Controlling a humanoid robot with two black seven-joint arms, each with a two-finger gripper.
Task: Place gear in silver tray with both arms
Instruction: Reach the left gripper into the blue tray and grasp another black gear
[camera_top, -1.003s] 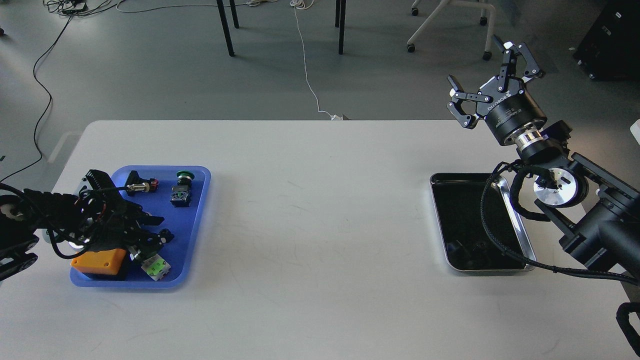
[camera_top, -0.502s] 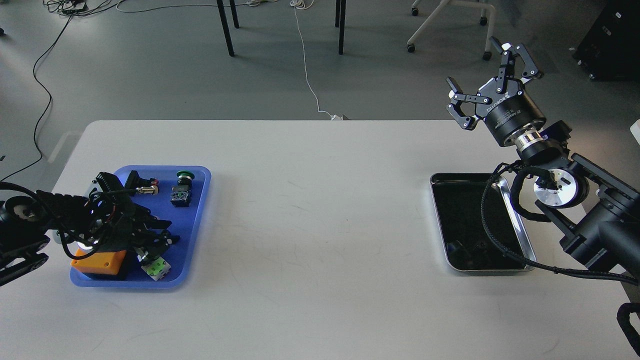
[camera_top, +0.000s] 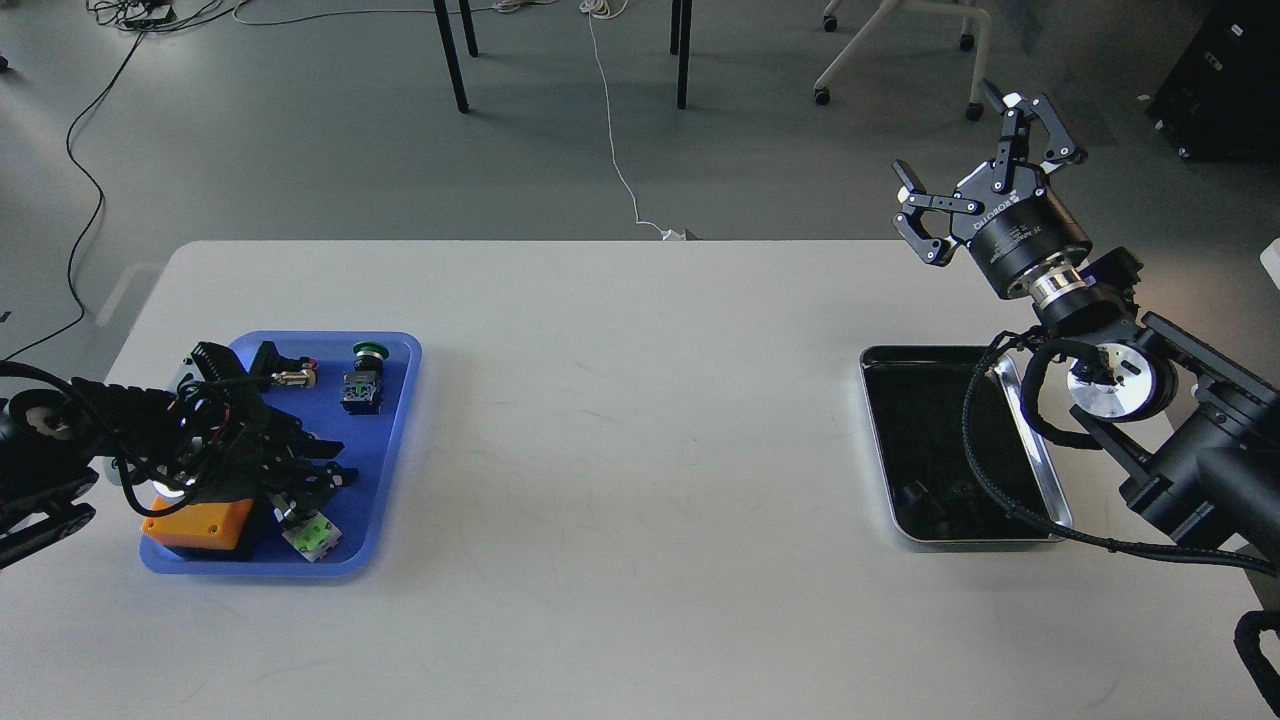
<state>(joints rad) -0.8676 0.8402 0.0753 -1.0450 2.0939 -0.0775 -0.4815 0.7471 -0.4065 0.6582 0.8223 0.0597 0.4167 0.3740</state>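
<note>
The left gripper (camera_top: 315, 478) is low in the blue tray (camera_top: 395, 400) among small parts; I cannot tell its jaws, and it may snag a neighbour. The right gripper (camera_top: 985, 175) is spread, empty, beyond the silver tray (camera_top: 1040, 470).

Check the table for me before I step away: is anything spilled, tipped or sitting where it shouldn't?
Nothing stands out. The small parts all lie inside the blue tray, where the left gripper is down among them. The silver tray sits flat on the table, and the right gripper is open in the air.
</note>
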